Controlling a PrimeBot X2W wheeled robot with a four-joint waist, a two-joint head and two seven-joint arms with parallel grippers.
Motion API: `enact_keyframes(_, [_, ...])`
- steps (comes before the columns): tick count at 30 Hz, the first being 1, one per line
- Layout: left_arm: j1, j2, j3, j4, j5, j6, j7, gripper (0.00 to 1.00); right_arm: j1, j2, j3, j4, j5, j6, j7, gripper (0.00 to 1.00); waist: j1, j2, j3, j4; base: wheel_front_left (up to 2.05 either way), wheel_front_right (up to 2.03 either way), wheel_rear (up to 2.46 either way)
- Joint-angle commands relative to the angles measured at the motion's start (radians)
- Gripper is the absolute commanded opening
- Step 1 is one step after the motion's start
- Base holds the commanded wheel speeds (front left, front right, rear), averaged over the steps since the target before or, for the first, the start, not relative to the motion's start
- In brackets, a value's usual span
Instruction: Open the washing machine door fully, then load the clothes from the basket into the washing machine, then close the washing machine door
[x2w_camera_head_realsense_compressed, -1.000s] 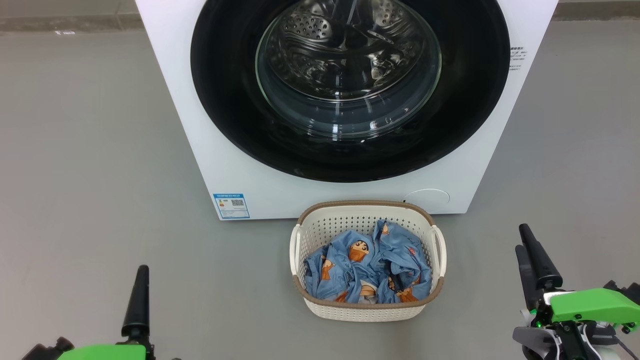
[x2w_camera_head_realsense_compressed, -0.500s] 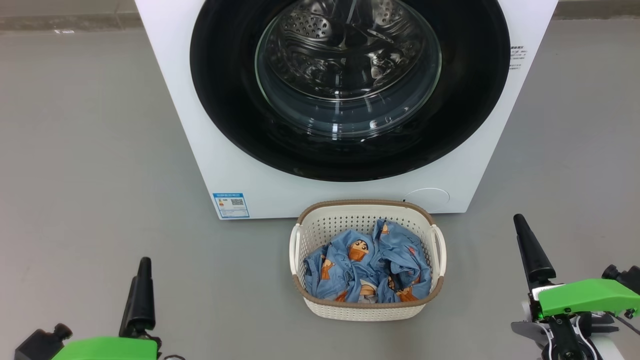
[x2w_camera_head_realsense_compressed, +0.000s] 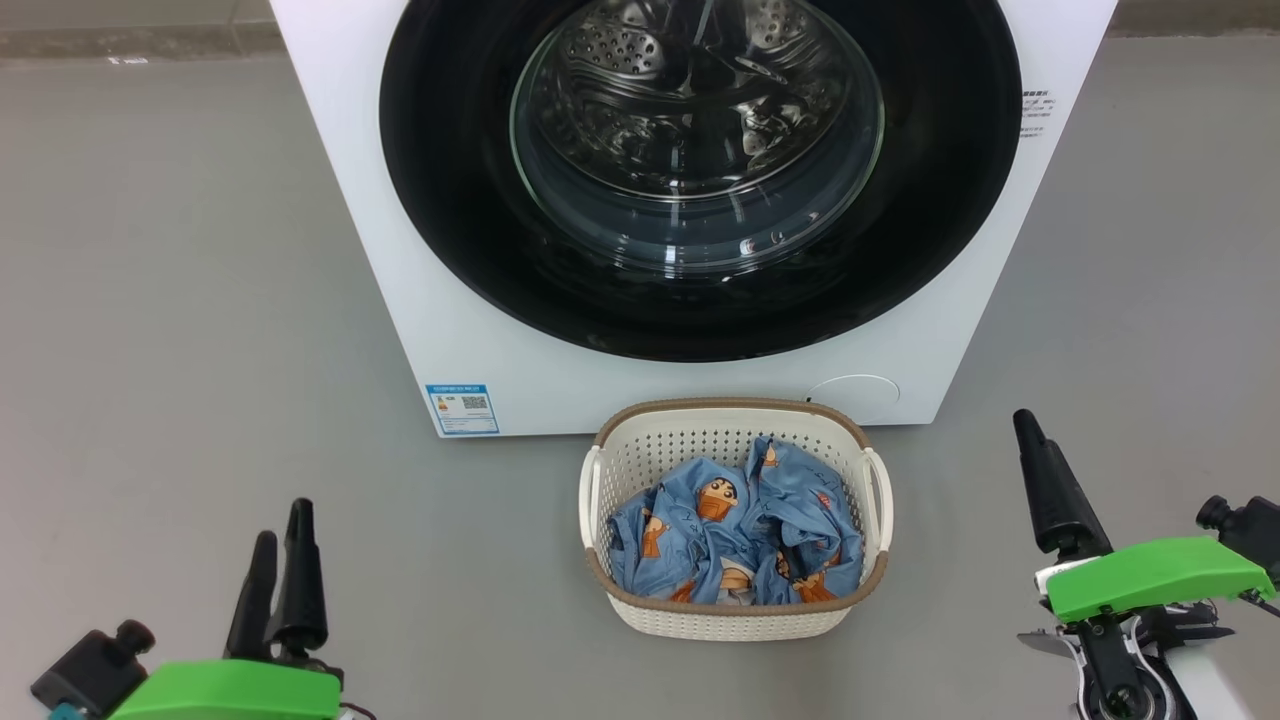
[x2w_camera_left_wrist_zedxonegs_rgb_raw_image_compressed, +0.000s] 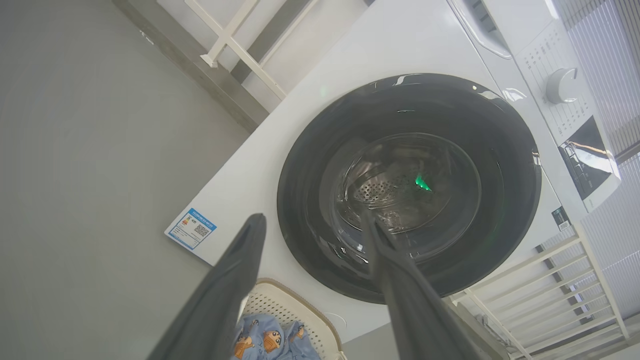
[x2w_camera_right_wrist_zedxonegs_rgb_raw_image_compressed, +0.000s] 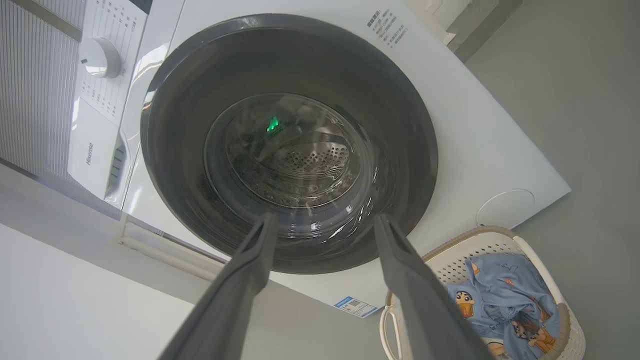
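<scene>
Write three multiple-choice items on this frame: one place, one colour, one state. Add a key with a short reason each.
1. Where is the basket?
A. On top of the washer
B. On the floor, just in front of the washing machine
C. Inside the drum

2. What colour is the wide ring of the washing machine door?
A. White
B. Blue
C. Black

3. What state is the door in?
A. Shut
B. Swung fully open
C. Taken off

Answers:
1 B: the head view shows it standing on the grey floor below the machine's front panel.
2 C: the ring is glossy black against the white front.
3 A: the door lies flush against the front in the head view and both wrist views.
</scene>
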Motion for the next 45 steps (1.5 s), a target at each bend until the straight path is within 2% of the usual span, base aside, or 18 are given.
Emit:
enact_keyframes(1, [-0.048, 0.020, 0.013, -0.026, 0.040, -0.001, -0.013, 1.00, -0.052, -0.017, 0.020, -0.020, -0.042, 0.004, -0.016, 1.00, 0.0000, -0.0001, 0.000, 0.000, 0.00, 0.00, 0.00])
enact_keyframes(11, [-0.053, 0.020, 0.005, -0.019, 0.179, -0.002, -0.046, 1.00, -0.074, -0.035, 0.055, 0.008, -0.192, 0.004, -0.048, 1.00, 0.0000, -0.0001, -0.001, -0.001, 0.00, 0.00, 0.00])
enact_keyframes(45, [-0.085, 0.048, -0.025, 0.007, 0.552, 0.022, -0.145, 1.00, -0.148, -0.088, 0.164, 0.071, -0.557, 0.006, -0.146, 1.00, 0.0000, -0.0001, -0.005, 0.002, 0.00, 0.00, 0.00])
